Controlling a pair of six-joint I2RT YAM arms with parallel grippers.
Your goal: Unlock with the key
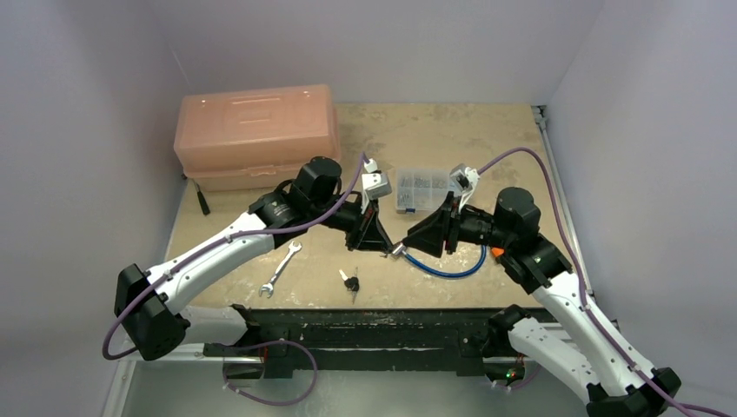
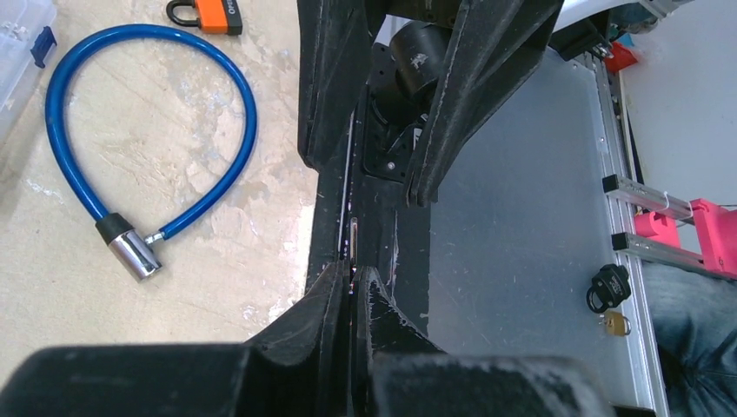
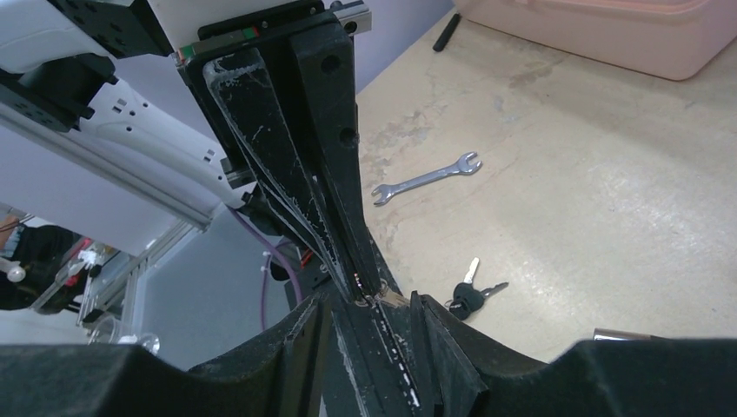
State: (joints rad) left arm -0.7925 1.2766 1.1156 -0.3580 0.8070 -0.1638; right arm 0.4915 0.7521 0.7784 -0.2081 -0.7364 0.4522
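Right, both hands are up off the desk (image 1: pixel 434 130), meeting in the air near the barrel end of the blue cable lock (image 2: pixel 235 113). My left hand (image 2: pixel 352 274) is pinched tight on a thin strip of metal that I take for the key (image 2: pixel 353 239), its end poking out past my fingertips. My right hand (image 3: pixel 369 306) faces it with its jaws apart, one on either side of that pinch, clamped on nothing that I can see. So the key is in hand, and that's about all that's done. The cable lock lies flat on the desk, looped round into its silver barrel (image 2: pixel 135 254), with nothing stuck in it as far as I can tell. A bunch of black-headed keys (image 3: pixel 468 298) lies on the desk to the left of the lock, well apart from it. Left to do: bring the key down to that barrel, get it in, and turn it.
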